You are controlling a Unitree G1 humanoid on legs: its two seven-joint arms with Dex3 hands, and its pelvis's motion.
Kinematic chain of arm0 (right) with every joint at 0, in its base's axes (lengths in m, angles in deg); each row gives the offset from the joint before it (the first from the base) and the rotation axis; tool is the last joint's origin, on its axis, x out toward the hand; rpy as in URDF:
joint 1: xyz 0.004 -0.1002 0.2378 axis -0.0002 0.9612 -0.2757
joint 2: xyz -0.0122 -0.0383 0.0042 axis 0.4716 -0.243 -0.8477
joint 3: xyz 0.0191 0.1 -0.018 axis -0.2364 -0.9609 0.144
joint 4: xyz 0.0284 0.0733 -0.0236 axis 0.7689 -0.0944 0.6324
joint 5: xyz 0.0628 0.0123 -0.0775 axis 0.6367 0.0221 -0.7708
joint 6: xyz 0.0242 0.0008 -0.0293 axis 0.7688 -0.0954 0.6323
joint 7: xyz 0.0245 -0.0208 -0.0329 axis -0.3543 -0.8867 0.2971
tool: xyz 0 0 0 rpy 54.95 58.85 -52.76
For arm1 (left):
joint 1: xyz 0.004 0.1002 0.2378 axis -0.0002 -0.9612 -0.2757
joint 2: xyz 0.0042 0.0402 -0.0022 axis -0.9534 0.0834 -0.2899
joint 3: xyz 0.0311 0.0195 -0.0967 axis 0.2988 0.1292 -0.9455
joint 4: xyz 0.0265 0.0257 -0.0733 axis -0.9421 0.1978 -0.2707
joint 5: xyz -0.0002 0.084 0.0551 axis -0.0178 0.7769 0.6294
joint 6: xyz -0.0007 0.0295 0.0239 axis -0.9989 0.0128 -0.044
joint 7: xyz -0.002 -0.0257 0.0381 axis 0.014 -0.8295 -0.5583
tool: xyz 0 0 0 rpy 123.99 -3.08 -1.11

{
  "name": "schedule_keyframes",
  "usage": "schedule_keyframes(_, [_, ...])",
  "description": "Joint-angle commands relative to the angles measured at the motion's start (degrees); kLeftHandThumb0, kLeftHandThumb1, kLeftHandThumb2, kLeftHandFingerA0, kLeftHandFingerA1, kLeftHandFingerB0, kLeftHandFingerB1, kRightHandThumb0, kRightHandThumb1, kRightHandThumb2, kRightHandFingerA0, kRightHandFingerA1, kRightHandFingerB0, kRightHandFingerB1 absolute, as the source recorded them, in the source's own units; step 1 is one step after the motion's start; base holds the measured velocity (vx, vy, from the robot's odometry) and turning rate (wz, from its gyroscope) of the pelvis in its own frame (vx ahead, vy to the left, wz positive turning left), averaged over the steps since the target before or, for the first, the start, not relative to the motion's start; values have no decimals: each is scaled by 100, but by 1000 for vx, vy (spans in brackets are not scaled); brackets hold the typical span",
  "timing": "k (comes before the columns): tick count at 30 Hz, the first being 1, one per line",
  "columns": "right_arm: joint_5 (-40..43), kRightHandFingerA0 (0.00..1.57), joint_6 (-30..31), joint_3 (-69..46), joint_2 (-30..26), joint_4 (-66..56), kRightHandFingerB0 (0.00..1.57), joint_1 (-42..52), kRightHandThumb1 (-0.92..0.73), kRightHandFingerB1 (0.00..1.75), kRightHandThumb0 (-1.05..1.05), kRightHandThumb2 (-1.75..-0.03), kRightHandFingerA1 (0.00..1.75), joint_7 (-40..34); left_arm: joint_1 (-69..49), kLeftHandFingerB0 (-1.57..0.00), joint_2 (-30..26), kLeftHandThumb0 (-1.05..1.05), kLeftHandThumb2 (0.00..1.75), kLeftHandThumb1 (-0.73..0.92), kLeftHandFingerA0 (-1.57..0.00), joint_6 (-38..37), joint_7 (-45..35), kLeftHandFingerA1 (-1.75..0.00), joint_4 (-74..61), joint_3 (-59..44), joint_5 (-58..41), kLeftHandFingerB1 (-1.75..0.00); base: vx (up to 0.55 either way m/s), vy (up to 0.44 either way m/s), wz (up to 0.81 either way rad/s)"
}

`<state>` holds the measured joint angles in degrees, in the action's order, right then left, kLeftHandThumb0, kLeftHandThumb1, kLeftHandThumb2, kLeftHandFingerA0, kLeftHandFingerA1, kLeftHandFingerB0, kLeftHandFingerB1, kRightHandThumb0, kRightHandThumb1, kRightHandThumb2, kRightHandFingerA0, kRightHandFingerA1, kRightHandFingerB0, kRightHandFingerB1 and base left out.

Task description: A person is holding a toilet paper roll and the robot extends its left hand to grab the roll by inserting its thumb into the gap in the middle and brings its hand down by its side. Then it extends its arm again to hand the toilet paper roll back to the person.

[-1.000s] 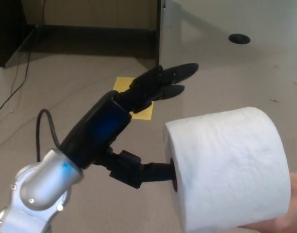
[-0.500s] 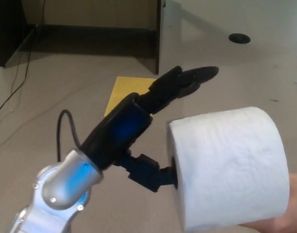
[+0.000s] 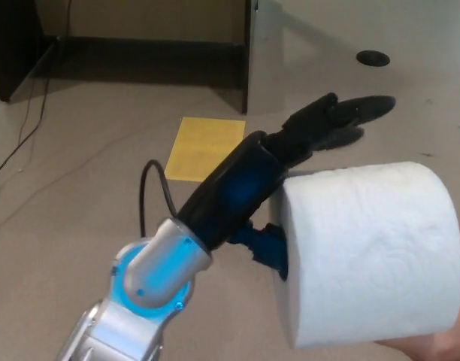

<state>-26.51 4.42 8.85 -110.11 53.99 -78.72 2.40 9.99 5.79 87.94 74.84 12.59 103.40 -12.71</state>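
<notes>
- Presently, item one: a large white cylindrical toilet paper roll, lying on its side, held up from below at the lower right corner by a person's hand; its core end faces the robot.
- Item two: the robot's black left hand, pressed against the core end of the roll. The thumb runs into the middle gap; the two fingers reach out above the roll's top edge, spread apart from the thumb and not closed on the paper.
- The right hand does not show.
- Step in hand, as judged: closing the grasp. It would go best with the thumb seated deep in the core before the fingers fold down onto the top of the roll, so the soft paper is pinched between them and not merely hooked.
- Risk, as judged: the paper yields, so a shallow thumb could let the roll tip off.
- Room: left of the roll the beige floor is open apart from a flat yellow square sheet and a thin black cable; beyond the roll stands a dark cabinet base. The way down to the robot's side looks free.
</notes>
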Motion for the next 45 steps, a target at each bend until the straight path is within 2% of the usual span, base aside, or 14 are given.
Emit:
schedule_keyframes(1, [19, 69, -67, -39, -55, 0, 55, -3, -73, 45, -44, -62, 57, -53, 61, -92, 174, -8, 66, 79, -111, -579, -9, -58, 312, 29, -26, -55, 0, 0, 0])
schedule_keyframes(4, [3, 67, 1, -32, -56, 4, 55, -16, -74, 44, -45, -62, 52, -40, -88, -100, 236, -20, 65, 83, -114, -606, 239, -99, 261, 34, 193, -75, 0, 0, 0])
schedule_keyframes(8, [28, 66, -15, -55, -48, 3, 55, -14, -73, 44, -44, -62, 53, -15, -198, -87, 281, -12, 68, 82, -104, -742, 432, -123, 242, -26, 369, -107, 0, 0, 0])
schedule_keyframes(11, [-37, 63, -33, -11, -67, -14, 56, -3, -74, 44, -46, -62, 50, -93, -260, -83, 253, -9, 75, 78, -107, -782, 474, -119, 219, -131, 365, -115, 0, 0, 0])
schedule_keyframes(12, [-57, 61, 31, 14, -54, -9, 55, -9, -74, 43, -46, -63, 49, -60, -317, -82, 234, -14, 68, 84, -108, -845, 450, -118, 224, -197, 281, -116, 0, 0, 0])
schedule_keyframes(15, [-40, 66, 17, 3, -46, -5, 56, -19, -74, 44, -45, -62, 55, -56, -350, -81, 141, -2, 84, 75, -102, -1037, 315, -118, 298, -410, 67, -110, 0, 0, 0])
schedule_keyframes(18, [-10, 67, -25, -29, -56, -4, 57, -11, -74, 44, -45, -62, 54, -56, -380, -80, 20, -10, 66, 85, -103, -1040, 269, -119, 306, -729, -68, -112, 0, 0, 0])
schedule_keyframes(22, [-24, 65, 3, -19, -54, -20, 57, -22, -74, 44, -45, -62, 50, -26, -436, -79, -178, -1, 85, 76, -101, -655, 195, -123, 61, -1382, -455, -109, 0, 0, 0])
schedule_keyframes(24, [-51, 66, -15, 0, -62, -21, 57, -29, -73, 44, -45, -62, 51, -68, -449, -80, -255, -4, 80, 79, -100, -517, 160, -124, -39, -1563, -497, -110, 0, 0, 0])
schedule_keyframes(25, [-53, 66, -3, 2, -61, -21, 57, -37, -74, 44, -45, -62, 52, -58, -467, -79, -359, -11, 66, 87, -98, -258, 139, -126, -174, -1759, -587, -112, 0, 0, 0])
schedule_keyframes(27, [-43, 66, 4, -5, -60, -16, 57, -44, -74, 44, -45, -62, 52, -46, -497, -81, -378, -14, 66, 85, -99, -48, 149, -126, -282, -1930, -728, -112, 0, 0, 0])
schedule_keyframes(30, [-9, 64, 6, -33, -41, -5, 57, -30, -74, 44, -46, -62, 50, -18, -743, -80, -843, -12, 65, 84, -99, -481, -14, -125, -113, -2600, -876, -109, 0, 0, 0])
schedule_keyframes(40, [-69, 65, 6, 32, -58, 43, 57, -56, -74, 44, -45, -62, 50, -7, -2172, -77, -1436, -11, 65, 86, -98, -949, -395, -128, 858, -3860, -1393, -116, 0, 0, 0])
schedule_keyframes(45, [-57, 66, 44, 37, -27, 65, 56, -95, -74, 44, -44, -62, 50, 18, -2914, -77, -1528, 1, 71, 84, -94, -2090, -445, -134, 2456, -4251, -1201, -112, 0, 0, 0])
